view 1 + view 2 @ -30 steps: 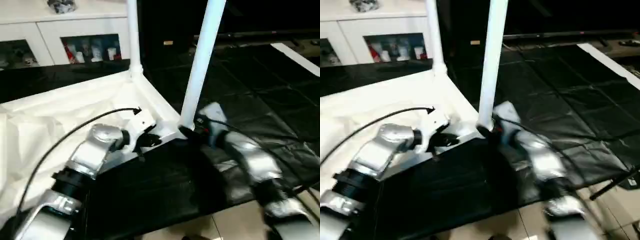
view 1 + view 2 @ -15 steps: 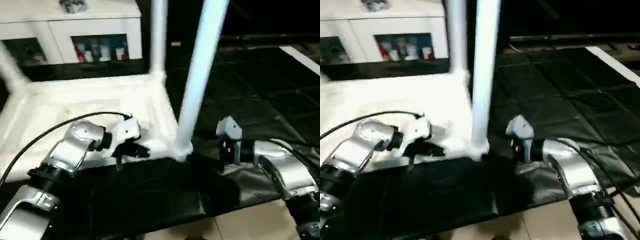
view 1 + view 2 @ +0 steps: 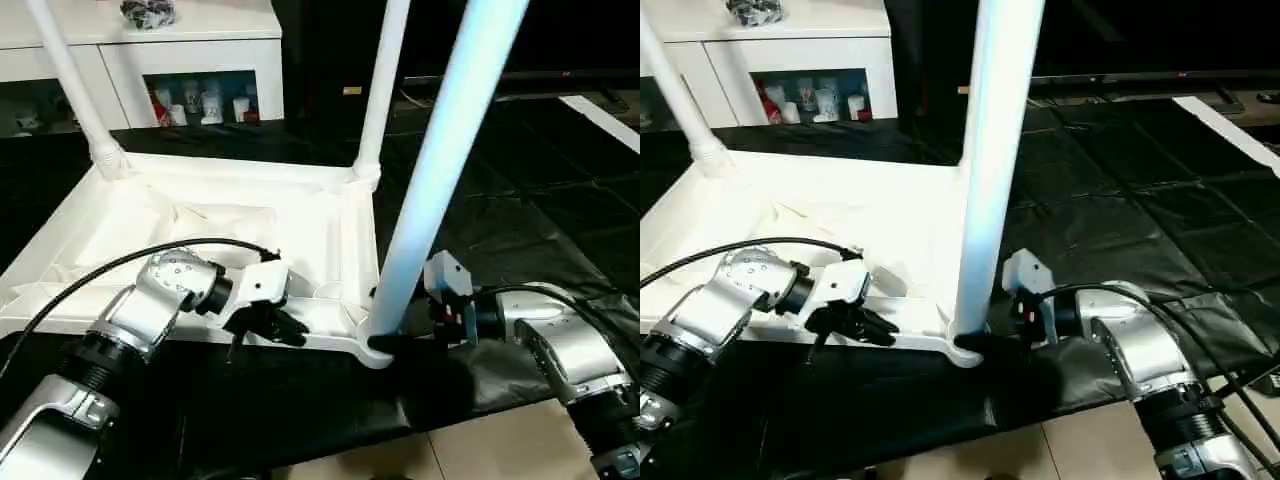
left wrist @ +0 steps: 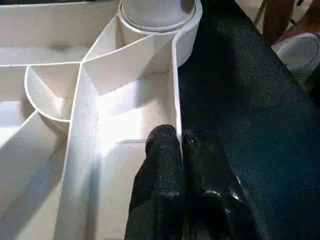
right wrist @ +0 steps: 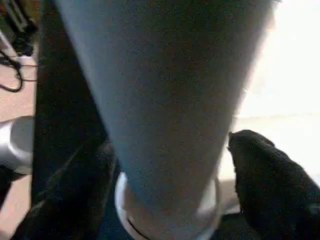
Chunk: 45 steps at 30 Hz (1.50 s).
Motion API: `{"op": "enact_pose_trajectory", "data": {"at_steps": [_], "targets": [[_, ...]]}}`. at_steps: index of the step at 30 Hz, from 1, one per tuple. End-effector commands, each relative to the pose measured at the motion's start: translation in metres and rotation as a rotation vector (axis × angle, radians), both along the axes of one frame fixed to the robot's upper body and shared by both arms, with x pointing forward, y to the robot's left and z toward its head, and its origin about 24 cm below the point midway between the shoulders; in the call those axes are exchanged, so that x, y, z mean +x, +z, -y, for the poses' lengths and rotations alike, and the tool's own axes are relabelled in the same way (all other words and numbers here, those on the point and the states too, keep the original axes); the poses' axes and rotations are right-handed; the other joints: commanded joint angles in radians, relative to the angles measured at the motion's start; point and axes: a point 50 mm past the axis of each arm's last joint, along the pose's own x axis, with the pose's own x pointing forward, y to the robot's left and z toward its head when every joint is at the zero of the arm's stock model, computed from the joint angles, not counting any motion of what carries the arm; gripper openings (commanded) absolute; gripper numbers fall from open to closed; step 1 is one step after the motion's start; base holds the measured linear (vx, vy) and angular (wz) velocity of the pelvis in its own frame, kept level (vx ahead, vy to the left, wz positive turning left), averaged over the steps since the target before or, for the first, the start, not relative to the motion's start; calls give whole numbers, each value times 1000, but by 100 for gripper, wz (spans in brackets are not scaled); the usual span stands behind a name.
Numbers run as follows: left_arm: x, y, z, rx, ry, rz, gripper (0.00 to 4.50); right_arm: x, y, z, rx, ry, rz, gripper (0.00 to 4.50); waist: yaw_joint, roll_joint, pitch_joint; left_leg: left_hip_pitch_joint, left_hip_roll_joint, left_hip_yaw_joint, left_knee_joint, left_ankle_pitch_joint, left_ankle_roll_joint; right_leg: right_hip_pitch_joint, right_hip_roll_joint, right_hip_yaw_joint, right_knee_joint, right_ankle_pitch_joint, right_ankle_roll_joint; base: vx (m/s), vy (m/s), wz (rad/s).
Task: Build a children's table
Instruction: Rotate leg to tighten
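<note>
Lying upside down, left of centre frame: children's table [image 3: 330, 215], white plastic; judged light, stiff, slippery. Left gripper [image 4: 179, 145] pinches its near rim. Right gripper [image 5: 170, 165], fingers spread, straddles near-right leg [image 3: 440, 170]; grasp low, near socket.

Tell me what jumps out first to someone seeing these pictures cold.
The upside-down white table top on the black mat, with three legs standing up from its corners. The nearest leg rises front and centre, the right gripper straddling its base. The left gripper pinches the top's near rim beside it.
</note>
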Motion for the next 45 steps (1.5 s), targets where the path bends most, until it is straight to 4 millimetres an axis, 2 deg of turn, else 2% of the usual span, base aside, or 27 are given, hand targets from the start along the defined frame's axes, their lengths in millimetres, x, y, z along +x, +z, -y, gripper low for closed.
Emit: {"op": "enact_pose_trajectory", "data": {"at_steps": [1,5,7,8,18,31,34,38,39,41,42,43,44,45], "targets": [[0,11,7,-14,-71,50,0,-3,2,2,6,22,-12,353,-6,3,-71,28,53,-21,-76,-247,15,43,-51,40,-68,-225,-208,0,0,0],[1,11,6,-12,-67,52,0,-4,2,3,7,31,-26,322,-5,1,-70,28,53,-21,-76,-251,14,44,-53,40,-70,-246,-207,0,0,0],[2,11,6,-12,-63,53,0,-5,2,3,6,36,-32,290,-5,1,-69,28,52,-22,-77,-258,11,43,-53,41,-72,-263,-203,0,0,0],[2,11,6,-13,-61,55,0,-5,1,3,5,40,-35,290,-5,3,-69,29,53,-22,-77,-263,8,43,-53,40,-73,-268,-200,0,0,0],[2,11,5,-12,-57,55,0,-6,0,2,7,40,-45,207,-4,2,-70,29,52,-22,-77,-258,8,43,-53,40,-71,-258,-203,0,0,0],[3,10,4,-19,-26,52,0,-8,-3,-6,22,40,-54,199,-5,3,-69,29,52,-22,-77,-266,3,43,-53,40,-73,-268,-200,0,0,0],[6,11,4,-29,7,61,0,-3,-3,-9,38,-15,-31,199,-6,4,-68,31,51,-24,-79,-285,-5,42,-54,40,-77,-304,-189,0,0,0],[12,14,7,-63,97,71,0,9,-8,-15,22,-146,-18,199,-14,6,-67,32,50,-26,-81,-305,-24,37,-53,40,-77,-333,-185,0,0,0],[18,16,13,-97,176,79,0,19,-13,-19,-9,-236,4,199,-19,4,-66,31,48,-27,-82,-316,-33,39,-54,39,-78,-357,-179,0,0,0],[19,17,15,-109,201,85,0,21,-15,-21,-18,-263,9,198,-30,3,-64,32,46,-30,-81,-332,-45,38,-55,37,-84,-398,-169,0,0,0],[22,20,24,-146,273,85,0,30,-19,-28,-39,-352,24,198,-39,4,-66,27,46,-31,-82,-323,-41,40,-55,38,-83,-385,-165,0,0,0],[24,22,29,-165,305,88,0,35,-21,-32,-49,-402,28,198,-39,4,-66,27,46,-31,-82,-323,-41,40,-55,38,-83,-385,-165,0,0,0],[24,24,32,-177,332,90,0,38,-22,-35,-50,-432,26,197,-47,6,-66,26,45,-33,-82,-314,-49,38,-54,36,-79,-363,-180,0,0,0],[24,24,32,-177,332,90,0,38,-22,-35,-50,-432,26,197,-56,2,-68,21,42,-32,-80,-296,-37,46,-53,36,-80,-337,-179,0,0,0]]}}
